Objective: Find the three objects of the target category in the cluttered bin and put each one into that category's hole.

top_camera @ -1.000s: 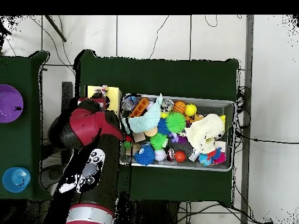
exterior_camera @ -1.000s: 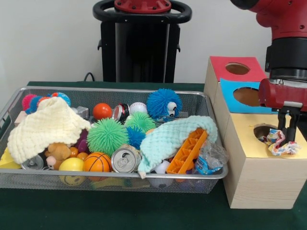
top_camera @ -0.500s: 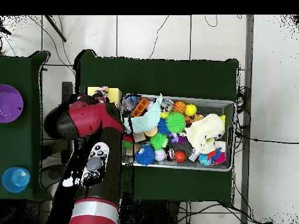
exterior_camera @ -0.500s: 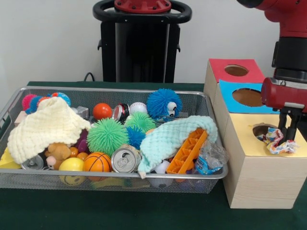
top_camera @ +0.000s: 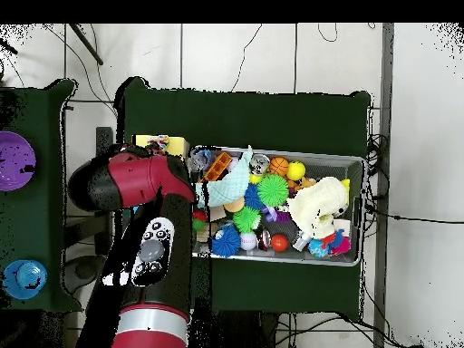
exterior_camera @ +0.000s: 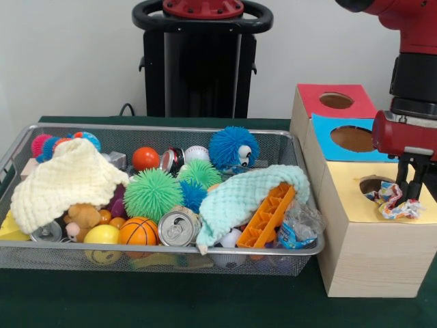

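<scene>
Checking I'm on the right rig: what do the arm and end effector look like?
A glossy red arm with a black cylindrical segment and a rounded red wrist block. The end effector is small, with thin black fingers. From overhead, the arm's black link carries a white panel with grey round buttons.

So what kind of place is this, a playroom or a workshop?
Most likely a robotics lab. A red robot arm works at a green-covered table, with a wire bin of toys beside a wooden sorting box with coloured holes.

Bin (exterior_camera: pixel 20 147) left of box (exterior_camera: pixel 355 253), wrapper (exterior_camera: pixel 395 202) on box, by hole (exterior_camera: pixel 374 185)
</scene>
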Robot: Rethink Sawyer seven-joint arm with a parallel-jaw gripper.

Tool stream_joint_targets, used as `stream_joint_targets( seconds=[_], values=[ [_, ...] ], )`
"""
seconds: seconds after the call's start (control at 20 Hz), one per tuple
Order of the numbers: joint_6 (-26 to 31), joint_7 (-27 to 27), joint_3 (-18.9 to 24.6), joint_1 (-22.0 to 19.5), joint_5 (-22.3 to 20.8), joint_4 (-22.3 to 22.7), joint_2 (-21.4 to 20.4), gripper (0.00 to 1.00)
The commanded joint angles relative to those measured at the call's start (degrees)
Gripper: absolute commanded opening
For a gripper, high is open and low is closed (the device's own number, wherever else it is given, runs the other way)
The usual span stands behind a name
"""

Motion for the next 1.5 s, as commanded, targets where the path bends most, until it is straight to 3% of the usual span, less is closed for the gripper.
stream_joint_targets(
  seconds=[0.05,0.75,0.9,1.1,1.2,1.4,1.5],
  values=[
    [1.1,3.5,4.3,-4.7,-1.9,2.8,12.6,0.0],
    [1.7,1.5,5.8,-6.4,-2.1,4.8,9.7,0.0],
    [-1.7,-1.2,9.1,-9.2,-3.4,6.9,8.3,0.0],
    [-10.6,-7.1,19.9,-18.0,-7.5,12.6,6.0,0.0],
    [-11.3,-8.8,23.4,-20.6,-9.2,13.8,5.9,0.0],
    [-7.7,-7.0,23.0,-19.7,-9.9,9.8,8.1,0.0],
    [-9.4,-5.7,22.8,-19.6,-11.4,9.9,8.3,0.0]
  ],
)
